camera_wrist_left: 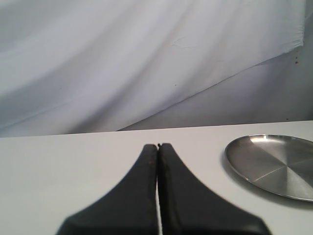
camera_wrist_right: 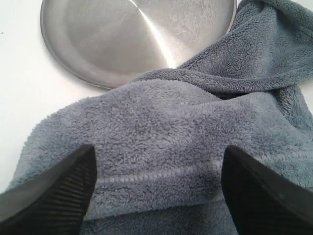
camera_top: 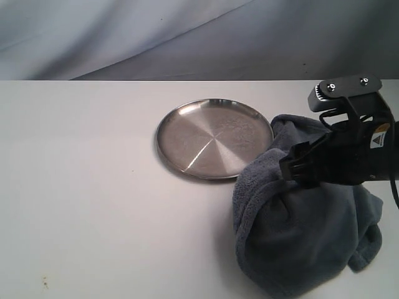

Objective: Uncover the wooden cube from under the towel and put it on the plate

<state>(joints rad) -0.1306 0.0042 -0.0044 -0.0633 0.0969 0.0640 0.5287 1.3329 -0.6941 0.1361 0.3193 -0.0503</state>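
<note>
Right gripper (camera_wrist_right: 159, 157) sits low over the bunched-up towel (camera_top: 299, 237), jaws spread wide with fleece between them. No cube showing anywhere, just a lumpy mound. The towel's edge laps onto the steel plate (camera_top: 209, 138). Left gripper (camera_wrist_left: 158, 146) is pinched fully together over the white table (camera_top: 81, 187), holding nothing.

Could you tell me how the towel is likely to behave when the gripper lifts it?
The towel lies in soft folds, so it will probably drape limply. Its plush pile should resist slipping. It reaches the plate rim, so lifting might nudge it.
</note>
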